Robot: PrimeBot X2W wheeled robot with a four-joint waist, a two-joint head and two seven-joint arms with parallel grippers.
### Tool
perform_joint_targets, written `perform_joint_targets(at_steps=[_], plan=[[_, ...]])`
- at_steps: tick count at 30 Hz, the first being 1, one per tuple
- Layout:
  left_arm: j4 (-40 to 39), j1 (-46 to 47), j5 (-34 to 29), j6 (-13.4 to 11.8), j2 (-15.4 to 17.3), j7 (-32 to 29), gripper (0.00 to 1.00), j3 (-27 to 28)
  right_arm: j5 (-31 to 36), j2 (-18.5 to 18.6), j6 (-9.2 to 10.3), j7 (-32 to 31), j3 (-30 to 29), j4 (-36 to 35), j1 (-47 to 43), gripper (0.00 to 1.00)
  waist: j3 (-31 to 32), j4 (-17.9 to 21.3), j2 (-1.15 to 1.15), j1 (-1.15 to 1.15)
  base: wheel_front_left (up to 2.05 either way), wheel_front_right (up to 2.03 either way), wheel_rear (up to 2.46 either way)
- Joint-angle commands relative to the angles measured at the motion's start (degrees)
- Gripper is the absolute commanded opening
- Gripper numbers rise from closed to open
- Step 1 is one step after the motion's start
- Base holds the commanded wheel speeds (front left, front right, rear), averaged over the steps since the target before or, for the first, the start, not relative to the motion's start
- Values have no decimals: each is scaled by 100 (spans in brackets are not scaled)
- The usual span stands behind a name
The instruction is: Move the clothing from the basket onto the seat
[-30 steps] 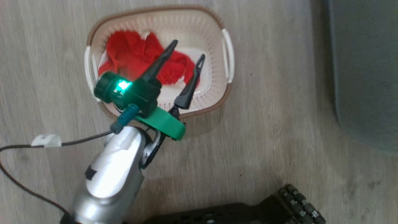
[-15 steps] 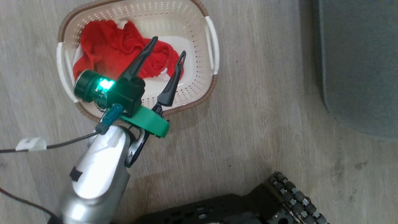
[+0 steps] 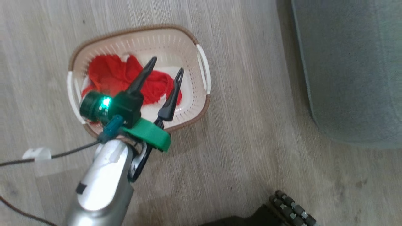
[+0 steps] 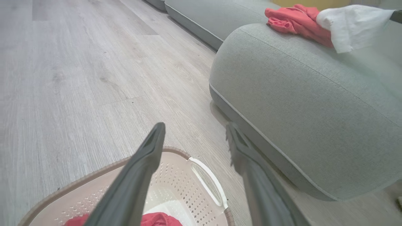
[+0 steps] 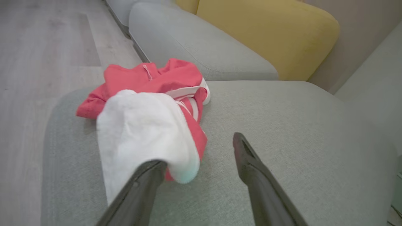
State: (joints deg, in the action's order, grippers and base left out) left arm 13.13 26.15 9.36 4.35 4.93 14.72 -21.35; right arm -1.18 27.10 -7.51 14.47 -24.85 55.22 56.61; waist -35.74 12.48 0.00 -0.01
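In the head view our left gripper (image 3: 167, 64) hung spread over the red clothing (image 3: 110, 73) in the basket (image 3: 135, 29), the seat (image 3: 351, 62) apart to the right. The right wrist view gave us more: our right gripper (image 5: 198, 149), jaws parted, above the seat, where a red garment (image 5: 150, 78) and a white cloth (image 5: 141, 131) lay, the cloth against one jaw.

Even, soft light — head view smeared, wrist edges warped.
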Motion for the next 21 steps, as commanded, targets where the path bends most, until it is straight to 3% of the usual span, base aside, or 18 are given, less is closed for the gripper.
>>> perform_joint_targets(at_steps=[1, 8, 14, 21], plan=[[-104, -257, 83, -24, -30, 28, 100, 232, -229, -17, 2, 51, 249, -458, -474, 100, 457, -43, 0, 1, 0, 0, 0], [2, -695, 275, -81, -133, 28, 100, 479, -809, -543, 2, 51, 808, -1897, -1869, 100, 1238, -239, 0, 1, 0, 0, 0], [116, -1167, 423, -177, -185, 28, 100, 787, -816, -1367, 2, 52, 1338, -3131, -3026, 100, 1932, -606, 0, 1, 0, 0, 0], [263, -1466, 456, -252, -201, 28, 100, 1110, -704, -2023, 2, 52, 1858, -3776, -4163, 100, 2559, -1320, 0, 1, 0, 0, 0]])
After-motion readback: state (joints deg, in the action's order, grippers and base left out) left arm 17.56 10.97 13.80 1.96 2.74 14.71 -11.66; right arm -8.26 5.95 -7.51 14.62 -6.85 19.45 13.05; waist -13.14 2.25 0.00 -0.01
